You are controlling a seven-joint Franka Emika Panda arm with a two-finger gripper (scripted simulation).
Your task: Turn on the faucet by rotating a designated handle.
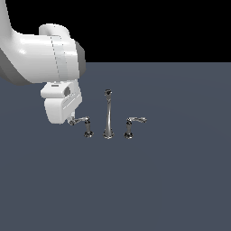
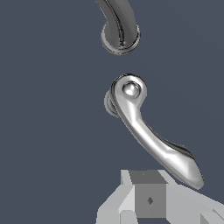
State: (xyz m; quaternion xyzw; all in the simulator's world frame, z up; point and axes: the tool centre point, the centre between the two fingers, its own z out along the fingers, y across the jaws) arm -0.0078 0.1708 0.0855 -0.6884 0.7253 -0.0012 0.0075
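Chrome handle (image 2: pixel 144 127): tool (image 2: pixel 151 201) at lever tip, contact and jaw state unclear; turning apparently still to do.

Arm (image 1: pixel 45 54) presents glossy white rounded casings with grey joint bands and a thin dark seam line, ending in a boxy white hand housing (image 1: pixel 61 108) bearing one dark round recess; fingers (image 2: pixel 148 199) are angular, pale grey, faceted.

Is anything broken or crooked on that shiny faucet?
Nothing stands out. The tall thin chrome spout stands upright between two short chrome lever handles, one lever pointing each way. No spill or damage shows. The white tool sits at one lever's tip.
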